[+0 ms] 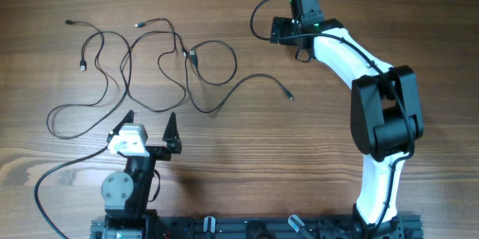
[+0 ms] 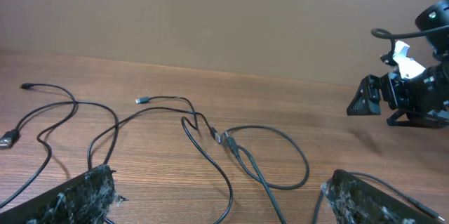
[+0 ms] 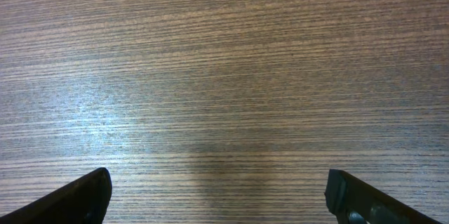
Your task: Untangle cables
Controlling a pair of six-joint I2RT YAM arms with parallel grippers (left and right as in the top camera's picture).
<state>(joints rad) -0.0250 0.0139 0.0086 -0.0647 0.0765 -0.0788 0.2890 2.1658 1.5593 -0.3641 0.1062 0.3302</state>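
Several cables (image 1: 191, 56) left-centre, well apart from right gripper (image 1: 275, 31).

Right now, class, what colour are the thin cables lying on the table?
The cables are black; the overhead view shows them best.

table (image 1: 224, 156): brown wood grain | wall (image 2: 210, 13): plain tan, behind table

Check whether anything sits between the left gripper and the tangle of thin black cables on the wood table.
Nothing visible. The left gripper, open, faces the thin black cables directly. Only bare brown wooden table lies between, and their nearest loop runs just past its fingertips.
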